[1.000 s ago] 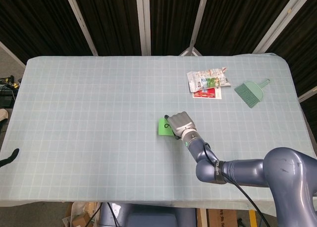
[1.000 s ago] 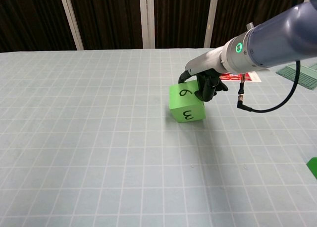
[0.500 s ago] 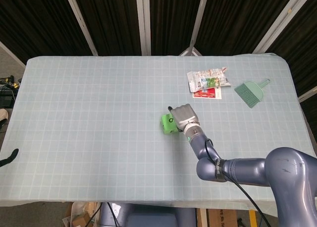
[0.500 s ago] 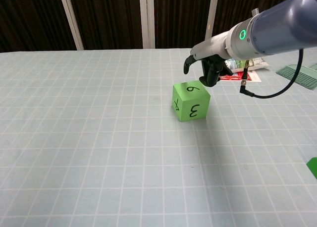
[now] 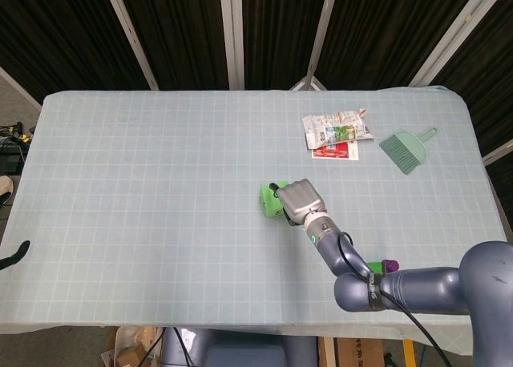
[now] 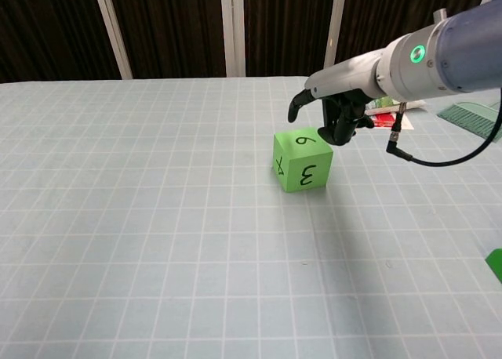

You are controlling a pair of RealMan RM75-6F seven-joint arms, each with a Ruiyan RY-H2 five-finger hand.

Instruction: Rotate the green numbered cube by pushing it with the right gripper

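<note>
The green numbered cube [image 6: 302, 160] sits flat on the gridded tablecloth, with 6 on top and 3 on the near face. In the head view the cube [image 5: 268, 200] is partly hidden behind my right hand [image 5: 299, 199]. In the chest view my right hand [image 6: 339, 116] hovers just above and to the right of the cube's top far corner. Its fingers are curled downward, hold nothing, and show a small gap to the cube. A dark tip [image 5: 14, 255] at the table's left edge may be my left hand; it is too small to read.
Crumpled snack packets [image 5: 337, 129] and a red packet [image 5: 335, 150] lie at the back right, with a green hand brush [image 5: 406, 148] further right. A small green and purple object [image 5: 381, 266] lies near the front edge under my right forearm.
A second ago my right hand pressed the cube while it stood tilted. The cube has since turned and settled flat, and the hand has lifted off it and shifted right.
</note>
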